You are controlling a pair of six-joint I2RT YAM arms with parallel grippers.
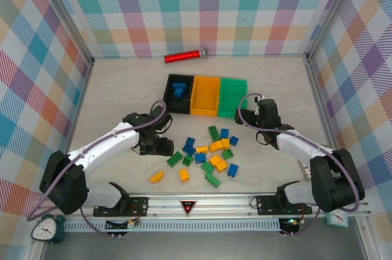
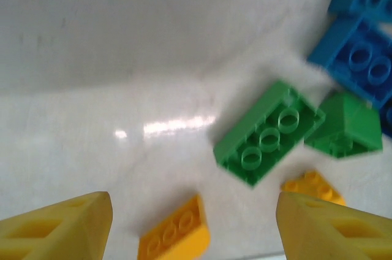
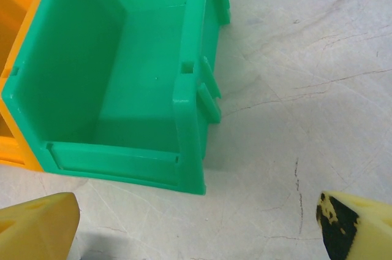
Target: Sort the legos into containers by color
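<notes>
Three containers stand in a row: a black bin (image 1: 171, 102) with a blue lego (image 1: 178, 90) inside, an orange-yellow bin (image 1: 205, 95) and a green bin (image 1: 233, 96) (image 3: 116, 76). Several blue, green and orange legos (image 1: 208, 152) lie scattered in front of them. My left gripper (image 1: 162, 145) (image 2: 195, 208) hangs open at the pile's left edge. An orange brick (image 2: 174, 235) lies on the table between its fingers, untouched. A green brick (image 2: 268, 132), a green slope piece (image 2: 346, 126) and blue bricks (image 2: 361, 57) lie just beyond. My right gripper (image 1: 250, 113) (image 3: 196, 211) is open and holds nothing, beside the green bin's near right corner.
A red cylinder with a silver tip (image 1: 185, 56) lies by the back wall. Checked walls close in the table on three sides. A metal rail (image 1: 202, 205) runs along the near edge. Bare tabletop (image 3: 306, 57) stretches right of the green bin.
</notes>
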